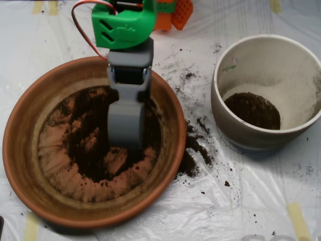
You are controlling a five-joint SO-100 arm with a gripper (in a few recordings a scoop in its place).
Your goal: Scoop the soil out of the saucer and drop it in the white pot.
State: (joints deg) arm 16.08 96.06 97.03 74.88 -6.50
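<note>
Gripper: grey clamshell scoop hanging off the green arm housing, nearest the lens, pointing down into the saucer with its tip above the dark heap; whether its two halves are parted or pressed together cannot be told from above.
Arm: green block at the top edge, an orange part behind it, a red wire looping off its left side.
Soil: dark, crumbly, piled beneath the scoop's tip and spread over the middle of the saucer's base, thinner toward the left, where the ridged clay shows through.
Saucer: big terracotta dish, left and centre, its wide rim bare.
Spilled soil: clumps and crumbs lying on the surface just beside the saucer's right rim, with finer specks scattered up toward the arm.
White pot: right of the saucer and apart from it, upright; a dark patch of soil lies on its bottom, its inner wall dusty.
Surface: covered in crinkled clear plastic sheet, with pale tape strips showing at the edges.
</note>
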